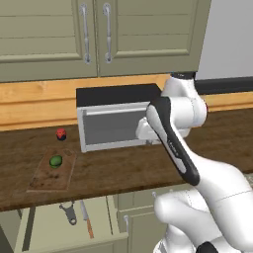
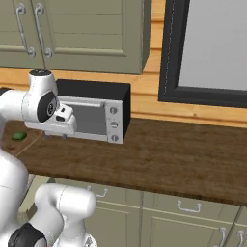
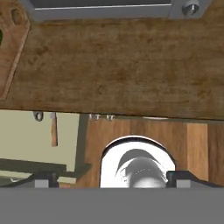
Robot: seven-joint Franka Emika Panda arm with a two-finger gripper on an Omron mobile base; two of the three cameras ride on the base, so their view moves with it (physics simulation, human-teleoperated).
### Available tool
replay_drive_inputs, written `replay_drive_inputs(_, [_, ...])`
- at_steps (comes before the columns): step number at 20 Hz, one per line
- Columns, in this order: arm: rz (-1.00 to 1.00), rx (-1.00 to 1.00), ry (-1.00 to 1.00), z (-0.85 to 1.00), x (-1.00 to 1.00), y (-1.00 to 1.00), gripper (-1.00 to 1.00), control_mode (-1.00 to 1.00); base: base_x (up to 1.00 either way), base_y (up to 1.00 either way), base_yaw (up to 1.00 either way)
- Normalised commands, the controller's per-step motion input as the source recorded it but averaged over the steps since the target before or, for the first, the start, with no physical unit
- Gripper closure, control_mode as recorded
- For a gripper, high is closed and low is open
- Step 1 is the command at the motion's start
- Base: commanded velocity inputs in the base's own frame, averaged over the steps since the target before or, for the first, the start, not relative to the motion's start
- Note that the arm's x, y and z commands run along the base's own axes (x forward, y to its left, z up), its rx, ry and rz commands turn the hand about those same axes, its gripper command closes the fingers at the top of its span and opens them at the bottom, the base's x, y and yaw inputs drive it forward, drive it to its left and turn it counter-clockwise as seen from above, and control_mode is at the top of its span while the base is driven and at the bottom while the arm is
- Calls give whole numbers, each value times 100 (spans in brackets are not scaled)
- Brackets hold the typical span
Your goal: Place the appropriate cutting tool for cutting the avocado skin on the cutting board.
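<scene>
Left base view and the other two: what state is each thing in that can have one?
Drawer: pulled open below the counter.
Knife: lying in the drawer, untouched.
Ring-headed tool: lying in the drawer beside the knife.
Avocado: resting on the cutting board.
Upper cabinet doors: closed.
Microwave: door closed.
Hand: open, empty.

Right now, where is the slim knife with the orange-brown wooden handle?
The slim knife lies in the open drawer below the counter's front edge, at lower left of the left base view, just right of the dark grey ring-headed tool and below the brown wooden cutting board.
</scene>
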Motion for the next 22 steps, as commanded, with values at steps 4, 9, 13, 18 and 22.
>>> replay_drive_inputs(4, [-6,-11,27,-62,-66,100,-100,-100,0,0,0])
replay_drive_inputs(9, [-7,-15,29,-72,-57,100,-100,-100,0,0,0])
replay_drive_inputs(13, [-7,-17,24,-53,-39,100,-100,-100,0,0,0])
replay_drive_inputs(18, [-2,-13,19,-43,-21,100,-100,-100,0,0,0])
replay_drive_inputs(22, [0,-3,9,-69,3,74,-100,-100,0,0,0])
